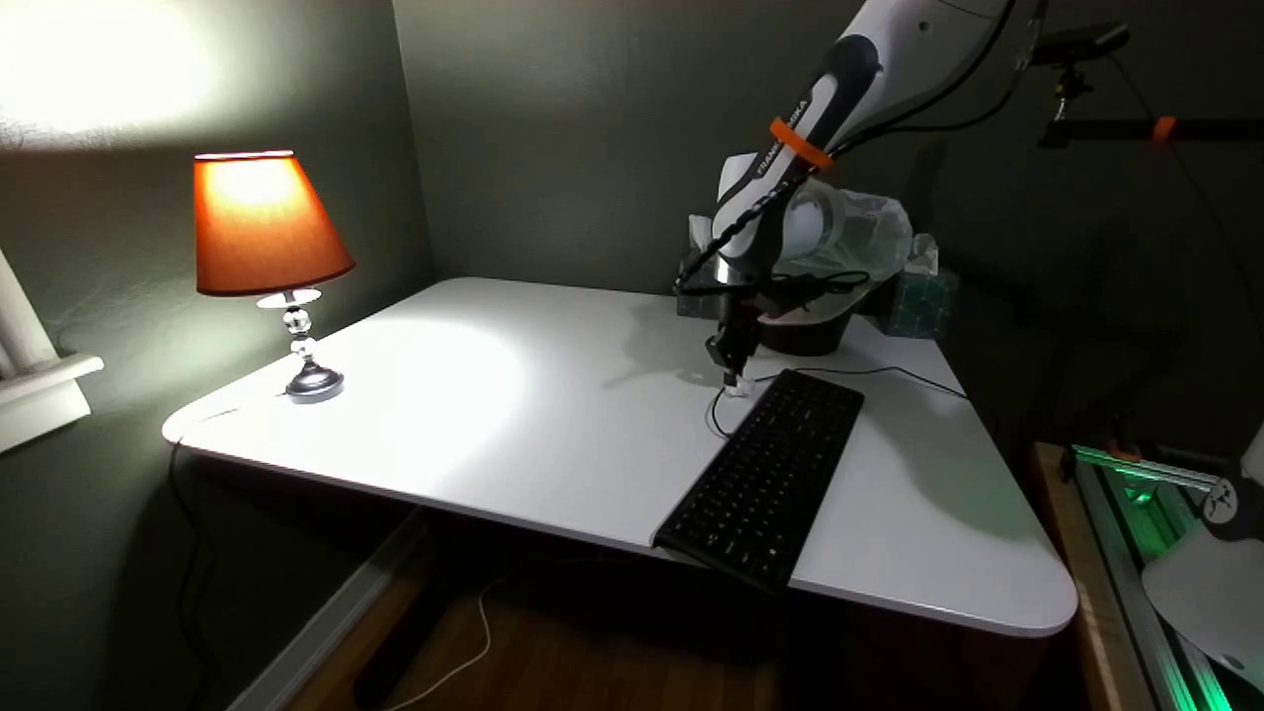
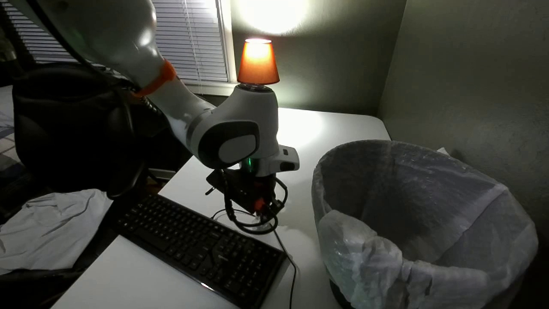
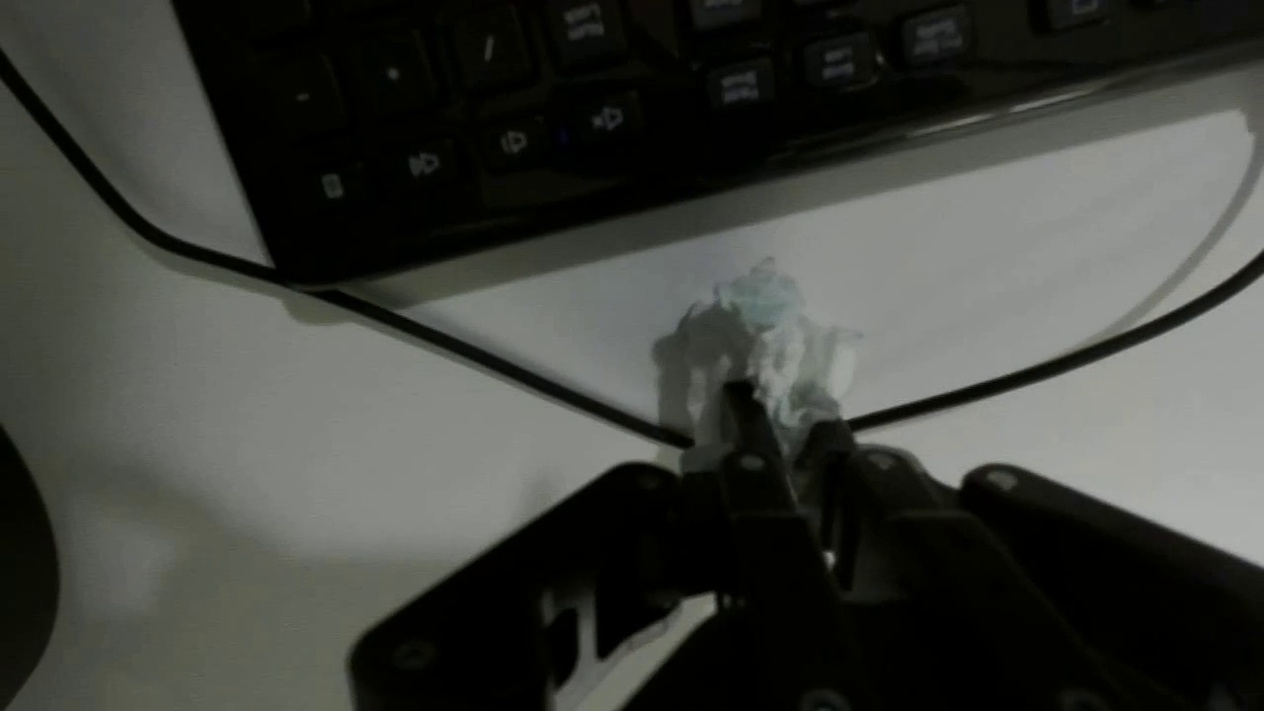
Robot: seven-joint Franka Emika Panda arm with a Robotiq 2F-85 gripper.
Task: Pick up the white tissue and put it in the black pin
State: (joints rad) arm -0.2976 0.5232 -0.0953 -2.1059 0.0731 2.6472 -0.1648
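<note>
The white tissue (image 3: pixel 780 360) is a small crumpled scrap on the white desk, beside the keyboard's back edge. It also shows in an exterior view (image 1: pixel 739 389), at my fingertips. My gripper (image 3: pixel 787 420) points down, its two fingers nearly closed with tissue pinched between them; the tissue bulges out ahead of the tips. In an exterior view the gripper (image 1: pixel 732 377) is low at the desk surface. The black pin (image 1: pixel 805 338) is a dark wastebasket behind the arm, lined with a puffy white bag. Its open mouth and bag-covered rim (image 2: pixel 364 246) show in an exterior view.
The black keyboard (image 1: pixel 770 474) lies beside the gripper and overhangs the desk's front edge. Its thin black cable (image 3: pixel 513 370) passes under the fingers. A teal tissue box (image 1: pixel 923 301) stands by the bin. An orange lamp (image 1: pixel 262 227) stands at the desk's far end.
</note>
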